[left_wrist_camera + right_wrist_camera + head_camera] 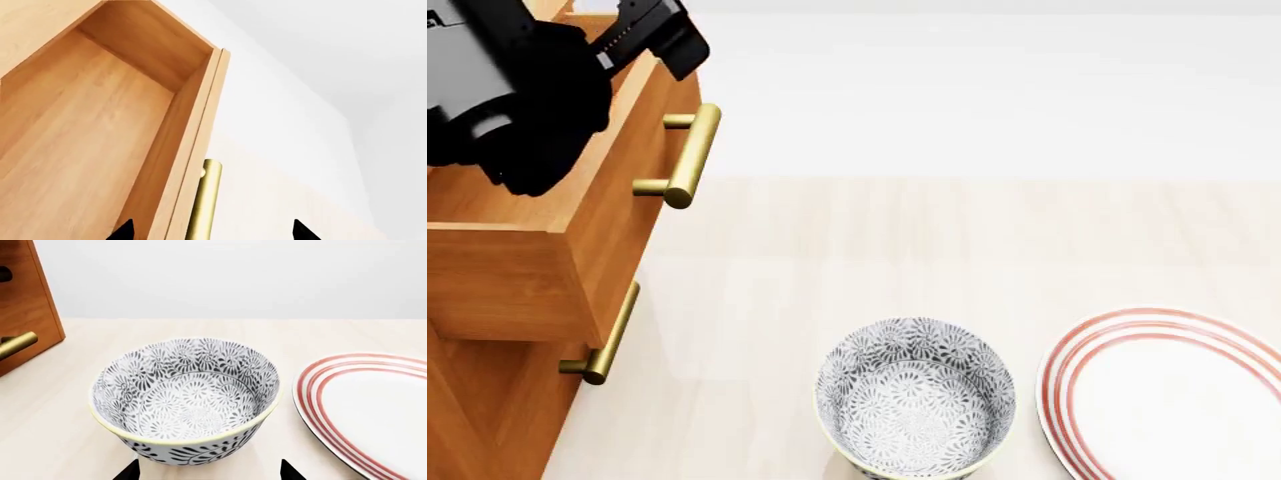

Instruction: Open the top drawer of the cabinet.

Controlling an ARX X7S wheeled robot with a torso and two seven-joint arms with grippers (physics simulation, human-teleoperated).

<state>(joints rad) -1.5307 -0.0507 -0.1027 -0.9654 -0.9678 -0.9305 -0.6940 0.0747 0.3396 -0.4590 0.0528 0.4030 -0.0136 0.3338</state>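
A large orange-brown wooden cabinet (507, 400) stands at the left edge of the head view on a pale wooden bench (961, 250). Its warm-brown wooden top drawer (601, 210) is pulled out, overhanging the drawer below, and its brass bar handle (687, 155) is untouched. The left wrist view looks into the drawer's bare wooden inside. The black left gripper (210, 231) hangs above the drawer front, jaws apart, holding nothing. The right gripper (210, 471) hovers near a grey floral-patterned ceramic bowl (187, 400), jaws apart. A white plate with red rim rings (1168, 390) lies just beside the bowl.
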